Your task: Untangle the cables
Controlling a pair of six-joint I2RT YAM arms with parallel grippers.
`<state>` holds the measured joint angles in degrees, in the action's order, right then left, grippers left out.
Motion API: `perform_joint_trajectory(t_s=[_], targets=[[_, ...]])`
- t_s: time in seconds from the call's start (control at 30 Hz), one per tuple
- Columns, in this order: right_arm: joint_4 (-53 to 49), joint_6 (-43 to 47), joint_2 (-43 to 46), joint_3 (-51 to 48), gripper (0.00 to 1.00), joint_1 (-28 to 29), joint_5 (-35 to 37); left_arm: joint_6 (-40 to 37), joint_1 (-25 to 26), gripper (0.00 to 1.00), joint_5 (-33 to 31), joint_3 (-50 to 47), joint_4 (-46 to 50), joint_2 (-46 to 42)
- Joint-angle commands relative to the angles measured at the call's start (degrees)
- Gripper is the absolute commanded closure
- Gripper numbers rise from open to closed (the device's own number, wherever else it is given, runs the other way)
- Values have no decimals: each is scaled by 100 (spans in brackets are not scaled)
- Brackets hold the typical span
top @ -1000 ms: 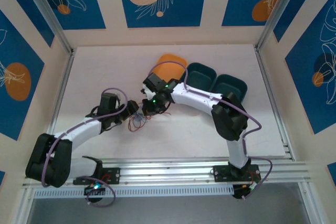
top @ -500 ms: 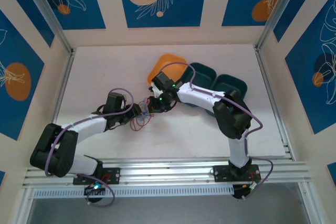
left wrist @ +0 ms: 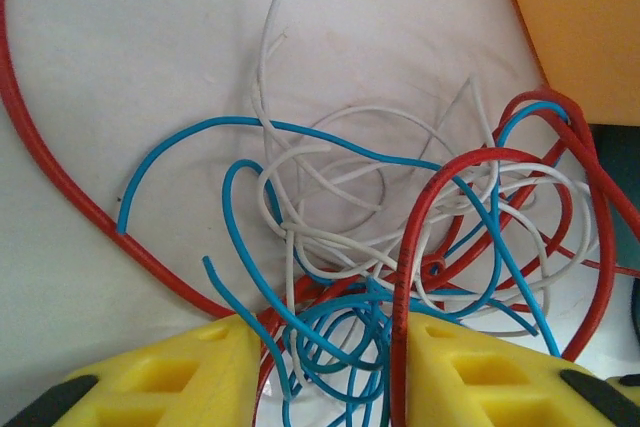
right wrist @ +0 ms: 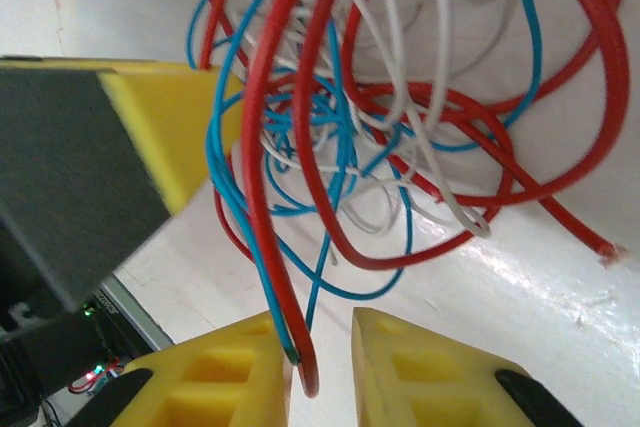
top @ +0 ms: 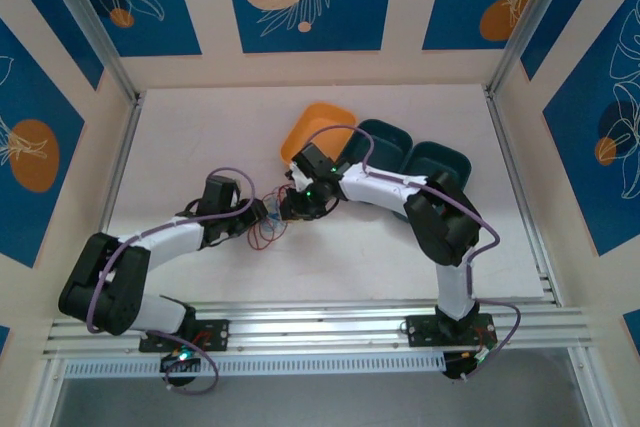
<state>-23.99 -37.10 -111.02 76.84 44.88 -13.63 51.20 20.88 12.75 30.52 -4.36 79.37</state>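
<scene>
One: Where do we have the cables (top: 265, 235) now?

Two: Bunched on the table (top: 200, 137) between our two grippers, near the tray (top: 318, 123). The red, blue and white loops all cross one another.

One: What has changed in the last second?

Two: We've lowered both hands a little at the bunch. Our left gripper (left wrist: 325, 339) was spread wide. Its fingers have drawn in, but they stand apart, with blue and red strands running between them and nothing squeezed that we can see. Our right gripper (right wrist: 320, 339) was pressed together and has now parted a crack. The ends of a red and a blue strand sit loose in the gap.

One: So we're swapping hold?

Two: That's our reading: the right lets go and the left takes over.

One: And the knot?

Two: No looser that we can see. No strand lies free of the others, so nearly all the untangling is ahead of us. Our worry is that the left closes on several strands at once and drags the whole bunch along.
</scene>
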Motion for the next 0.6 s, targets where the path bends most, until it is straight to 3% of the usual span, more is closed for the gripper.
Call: perform_joint_trajectory(t_s=[0.0, 0.3, 0.57], targets=[[498, 191, 326, -406, 73, 40, -162, 82, 31, 61, -173, 178, -83, 111], [2388, -10, 456, -1415, 77, 166, -58, 29, 30, 65, 11, 474, -191, 500], [3115, -205, 778, -2172, 85, 189, 404, 92, 30, 73, -90, 496, -302, 641]])
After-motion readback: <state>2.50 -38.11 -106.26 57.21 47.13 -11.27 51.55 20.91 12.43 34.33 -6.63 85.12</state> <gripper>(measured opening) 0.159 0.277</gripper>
